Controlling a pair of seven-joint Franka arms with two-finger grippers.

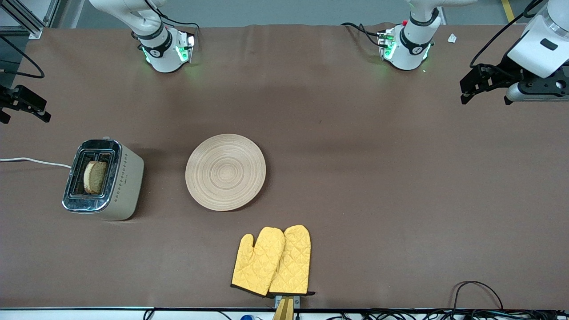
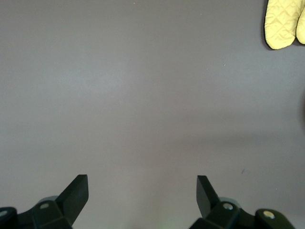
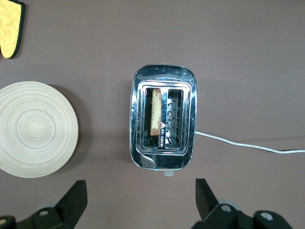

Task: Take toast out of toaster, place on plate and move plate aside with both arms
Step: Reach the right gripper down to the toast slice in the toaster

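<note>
The toast [image 1: 94, 177] stands in one slot of a chrome and beige toaster [image 1: 126, 178] toward the right arm's end of the table; it also shows edge-on in the right wrist view [image 3: 156, 118]. The beige wooden plate [image 1: 225, 172] lies bare beside the toaster, mid-table, and shows in the right wrist view [image 3: 33, 129]. My right gripper [image 1: 24, 116] is open and empty, up in the air near the toaster [image 3: 163, 76]; its jaws [image 3: 140, 193] stand wide apart. My left gripper [image 1: 484, 98] is open and empty over bare table at the left arm's end [image 2: 142, 188].
Two yellow quilted mitts [image 1: 273, 261] lie nearer to the front camera than the plate, at the table's edge; they show in the left wrist view [image 2: 283, 24] and right wrist view [image 3: 9, 28]. A white cord [image 1: 31, 161] runs from the toaster off the table.
</note>
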